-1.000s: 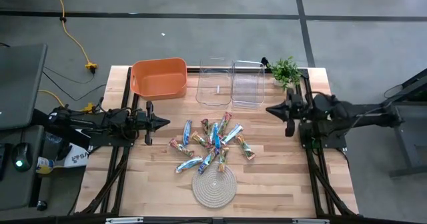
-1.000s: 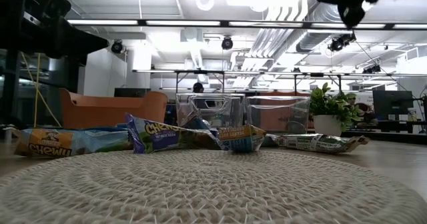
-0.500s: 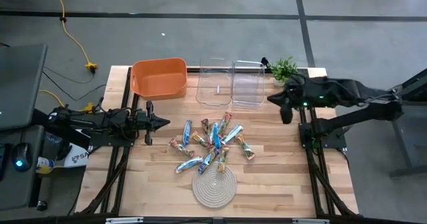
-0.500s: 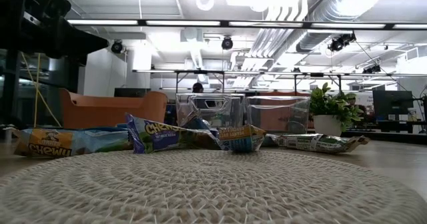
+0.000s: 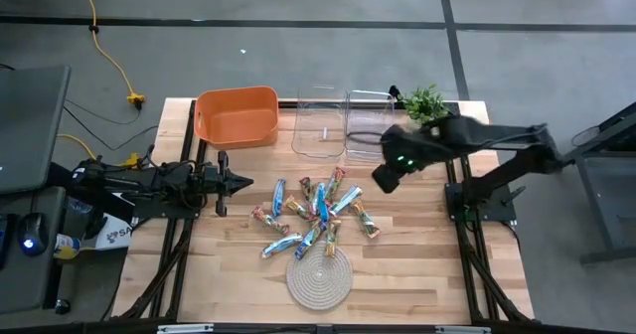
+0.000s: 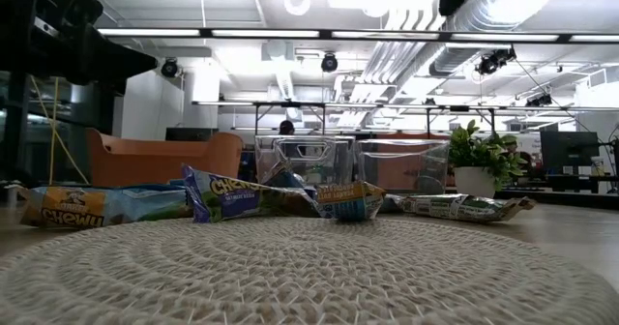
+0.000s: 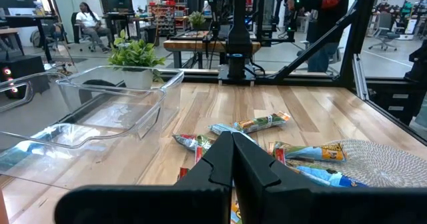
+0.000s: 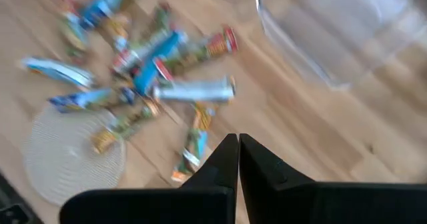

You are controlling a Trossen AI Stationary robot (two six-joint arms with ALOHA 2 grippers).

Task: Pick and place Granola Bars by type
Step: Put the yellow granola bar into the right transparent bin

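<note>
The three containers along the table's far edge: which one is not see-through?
The orange bin, at the left end of the row. The two containers beside it are clear plastic, showing the wood beneath.

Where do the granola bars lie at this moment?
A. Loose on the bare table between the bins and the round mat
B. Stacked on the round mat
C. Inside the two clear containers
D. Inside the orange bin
A: the granola bars lie scattered on the table, with the orange bin holding none of them.
</note>
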